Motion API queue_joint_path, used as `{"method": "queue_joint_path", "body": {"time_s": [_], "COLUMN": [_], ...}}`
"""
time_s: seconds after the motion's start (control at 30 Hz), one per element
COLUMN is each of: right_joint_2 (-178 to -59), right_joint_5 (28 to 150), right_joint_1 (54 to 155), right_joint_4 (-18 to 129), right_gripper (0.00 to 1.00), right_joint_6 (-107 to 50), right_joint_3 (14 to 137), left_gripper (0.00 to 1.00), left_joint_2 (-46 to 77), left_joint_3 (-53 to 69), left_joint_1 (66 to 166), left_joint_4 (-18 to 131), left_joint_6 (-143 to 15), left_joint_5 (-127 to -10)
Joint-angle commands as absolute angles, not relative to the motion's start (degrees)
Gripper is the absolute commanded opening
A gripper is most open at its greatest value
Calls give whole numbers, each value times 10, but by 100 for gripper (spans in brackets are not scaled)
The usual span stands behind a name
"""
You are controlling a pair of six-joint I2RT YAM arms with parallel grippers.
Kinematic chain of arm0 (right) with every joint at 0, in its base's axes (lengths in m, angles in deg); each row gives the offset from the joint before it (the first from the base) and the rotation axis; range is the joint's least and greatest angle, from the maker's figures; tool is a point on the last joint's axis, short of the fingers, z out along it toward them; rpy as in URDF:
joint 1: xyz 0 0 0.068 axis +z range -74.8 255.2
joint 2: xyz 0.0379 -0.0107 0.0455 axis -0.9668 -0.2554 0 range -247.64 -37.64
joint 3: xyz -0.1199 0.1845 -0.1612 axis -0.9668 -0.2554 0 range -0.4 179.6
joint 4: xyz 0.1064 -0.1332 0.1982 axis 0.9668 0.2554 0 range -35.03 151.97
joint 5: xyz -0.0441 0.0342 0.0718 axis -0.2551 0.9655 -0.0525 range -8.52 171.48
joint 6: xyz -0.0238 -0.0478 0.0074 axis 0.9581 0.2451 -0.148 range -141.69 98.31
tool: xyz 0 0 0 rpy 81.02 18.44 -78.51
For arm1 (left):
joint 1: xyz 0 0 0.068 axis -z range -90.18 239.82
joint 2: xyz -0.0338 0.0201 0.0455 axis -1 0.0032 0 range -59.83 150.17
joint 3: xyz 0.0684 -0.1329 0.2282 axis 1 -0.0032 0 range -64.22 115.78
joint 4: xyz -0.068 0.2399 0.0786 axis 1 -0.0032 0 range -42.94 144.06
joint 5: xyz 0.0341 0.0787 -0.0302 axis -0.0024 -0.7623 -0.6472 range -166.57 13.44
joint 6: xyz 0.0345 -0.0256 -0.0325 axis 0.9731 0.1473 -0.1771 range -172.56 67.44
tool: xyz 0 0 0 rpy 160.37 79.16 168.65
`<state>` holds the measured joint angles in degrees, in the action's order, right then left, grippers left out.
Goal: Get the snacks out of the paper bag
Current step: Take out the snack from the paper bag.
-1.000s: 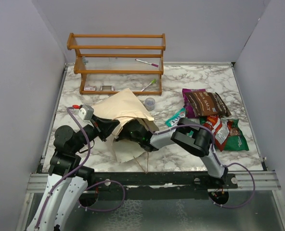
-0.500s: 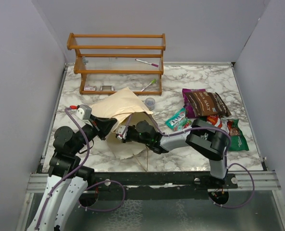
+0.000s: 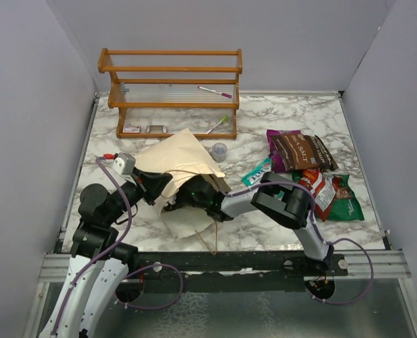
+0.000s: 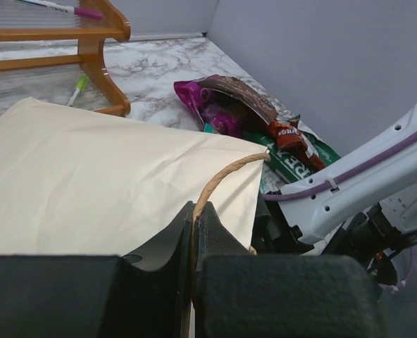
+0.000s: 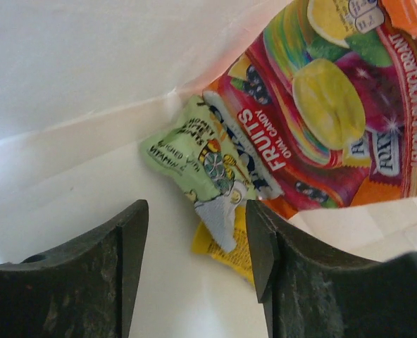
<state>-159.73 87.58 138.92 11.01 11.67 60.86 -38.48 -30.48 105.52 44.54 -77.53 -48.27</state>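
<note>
Cream paper makes up the paper bag [image 3: 180, 158], which lies held open on the marble bench [image 3: 293, 113] in the top view, with the left jaws at its near-left edge and the right jaws pushed into its open mouth from the right. Well to the right of both jaws, out of the bag, lie 5 packets in a loose pile: a brown packet, a purple packet [image 3: 300, 149], a teal packet [image 3: 258, 171], a red packet [image 3: 320, 189] and a green packet [image 3: 346, 201]. Beyond the bag stand a small clear cup [image 3: 220, 149] and a wooden rack [image 3: 170, 91]. From the left wrist, the left jaws are pressed together on the tan string handle [image 4: 219, 176], which arches up out of them to the bag's edge. The bag's flat side spreads ahead and to the left of them, and the right arm [image 4: 363, 183] crosses just to the right. From the right wrist, the right jaws stand apart inside the bag, its pale wall [image 5: 89, 70] ahead. A light green packet [image 5: 194, 158] lies just ahead of the gap between the 2 tips, with a yellow packet [image 5: 229, 246] under its near end. An orange fruit-candy packet [image 5: 335, 105] lies farther ahead to the right. Neither tip visibly touches a packet.
</note>
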Motion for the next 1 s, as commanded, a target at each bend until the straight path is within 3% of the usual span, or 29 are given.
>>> {"method": "queue_joint_path", "body": {"time_s": [0.0, 0.17, 0.37, 0.47, 0.6, 0.97], "right_joint_2": [-1631, -1672, -1712, -1708, -1673, -1575], "right_joint_5": [903, 897, 842, 809, 795, 776], "right_joint_1": [1384, 1384, 1378, 1374, 1370, 1370], "right_joint_4": [126, 130, 101, 102, 81, 48], "right_gripper": [60, 60, 43, 31, 3, 2], "right_joint_6": [140, 129, 116, 114, 102, 42], "right_joint_3": [657, 704, 737, 741, 706, 587], "left_gripper": [0, 0, 0, 0, 0, 0], "left_joint_2": [-369, -356, -353, -353, -358, -374], "left_joint_3": [-295, -302, -310, -303, -300, -287], "left_joint_1": [1052, 1052, 1052, 1053, 1053, 1053], "left_joint_4": [467, 488, 506, 491, 476, 446], "left_joint_6": [-777, -788, -803, -794, -789, -768], "left_joint_5": [-441, -408, -381, -397, -428, -477]}}
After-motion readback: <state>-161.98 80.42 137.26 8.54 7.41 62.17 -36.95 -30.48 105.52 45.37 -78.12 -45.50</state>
